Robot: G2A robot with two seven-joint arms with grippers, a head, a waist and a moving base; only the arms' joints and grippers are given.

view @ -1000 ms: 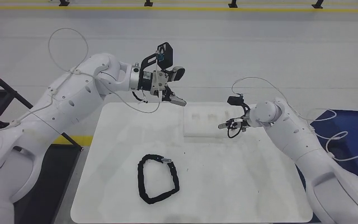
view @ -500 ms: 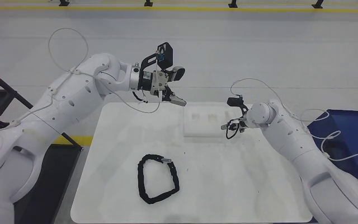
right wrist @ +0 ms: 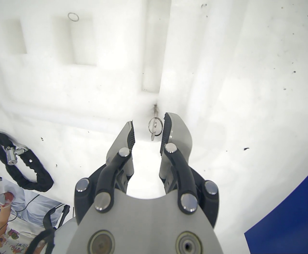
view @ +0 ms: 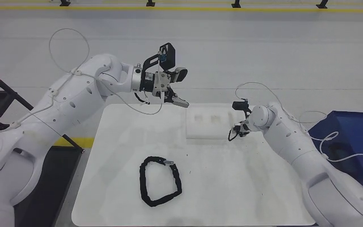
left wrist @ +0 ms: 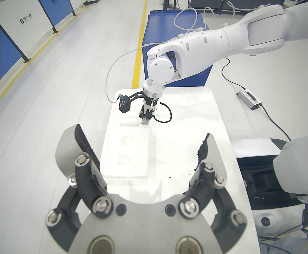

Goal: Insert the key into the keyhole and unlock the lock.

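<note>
- The right gripper (right wrist: 148,126) is low over the table (view: 255,187) at the right-hand end of the foam block (view: 207,125). Its jaws are narrowly parted and point down.
- The key (right wrist: 154,130), on a small split ring, lies between those fingertips, closer to one pad (right wrist: 164,130) than to the other. Whether that pad touches it cannot be told, nor whether it rests on the foam's edge or on the table beside it.
- Nearest the robot, left of the table's middle, the chain lock (view: 160,181) lies flat as a closed black loop. Its silver lock body (view: 168,163) is on the far side of the loop, well apart from the key.
- Beyond the chain, the white foam block sits toward the back of the table, with square pockets cut into its top.
- One pocket (right wrist: 77,38) holds a thin metal ring (right wrist: 73,16) at its end; a long narrow slot (right wrist: 151,53) runs beside it and stops just short of the key.
- Farthest off, the left gripper (view: 178,102) hangs in the air over the table's back edge, left of the foam block, with its jaws spread wide.
</note>
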